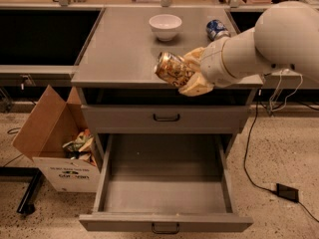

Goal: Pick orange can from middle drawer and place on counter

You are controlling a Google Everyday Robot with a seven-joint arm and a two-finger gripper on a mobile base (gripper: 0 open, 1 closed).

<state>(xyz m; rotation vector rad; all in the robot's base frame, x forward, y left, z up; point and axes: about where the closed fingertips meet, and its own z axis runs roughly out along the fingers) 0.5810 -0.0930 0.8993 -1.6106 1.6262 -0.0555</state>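
Observation:
My gripper comes in from the right on a thick white arm and is shut on the orange can. The can is shiny orange-copper, tilted on its side with its top facing left, and held over the front part of the grey counter. The can is clear of the counter. Below, the middle drawer is pulled fully out and its grey tray has nothing in it. Its front panel has a small dark loop handle.
A white bowl and a blue and white can lying on its side sit at the back of the counter. The top drawer is closed. An open cardboard box of rubbish stands left of the cabinet. A cable and power brick lie on the floor to the right.

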